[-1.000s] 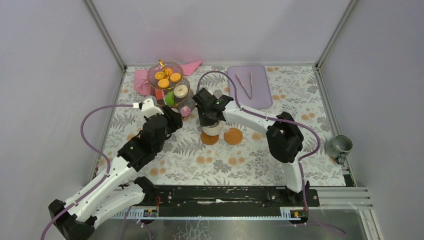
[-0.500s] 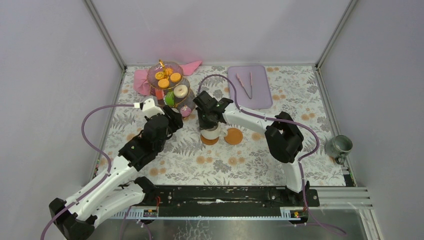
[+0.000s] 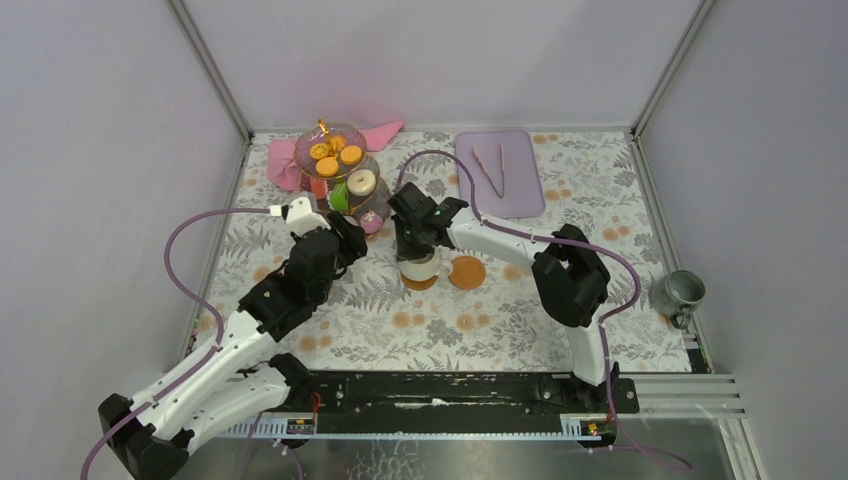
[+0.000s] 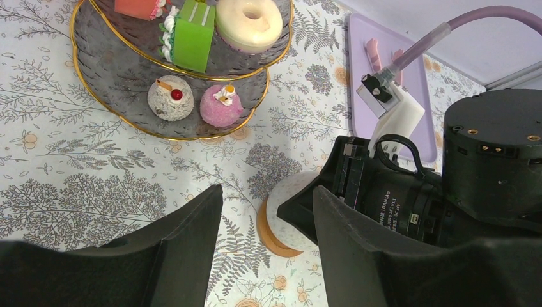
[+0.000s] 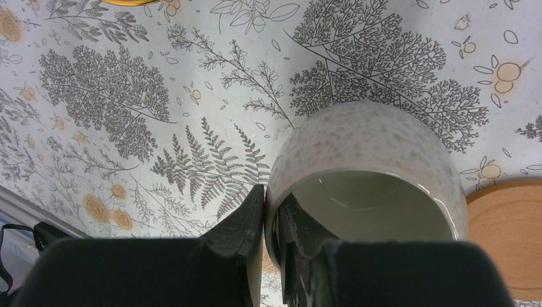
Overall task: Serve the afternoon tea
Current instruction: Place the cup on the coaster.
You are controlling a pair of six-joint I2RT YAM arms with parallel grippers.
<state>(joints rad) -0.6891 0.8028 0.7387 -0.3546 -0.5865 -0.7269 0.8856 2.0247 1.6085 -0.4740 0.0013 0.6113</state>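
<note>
My right gripper [image 3: 420,238] is shut on the rim of the cream mug [image 3: 421,268], one finger outside [image 5: 246,217] and one inside the mug [image 5: 364,166]. The mug sits over the left of two round wooden coasters [image 4: 271,238]; contact with it cannot be judged. My left gripper [image 4: 265,224] hovers open just left of the mug [image 4: 289,195], holding nothing. The three-tier glass stand [image 3: 338,172] stands at the back left with orange biscuits [image 3: 335,155], a doughnut [image 4: 249,22], a green cake [image 4: 192,35] and cupcakes [image 4: 170,98]. The grey-green mug [image 3: 682,292] stands at the far right edge.
The second coaster [image 3: 467,272] lies bare just right of the cream mug. A lilac tray [image 3: 520,185] with pink tongs [image 3: 488,168] is at the back centre. A pink cloth [image 3: 383,132] lies behind the stand. Grey walls close in three sides.
My right gripper has come down slightly with the cream mug, closer over the left coaster. The left arm has hardly moved.
</note>
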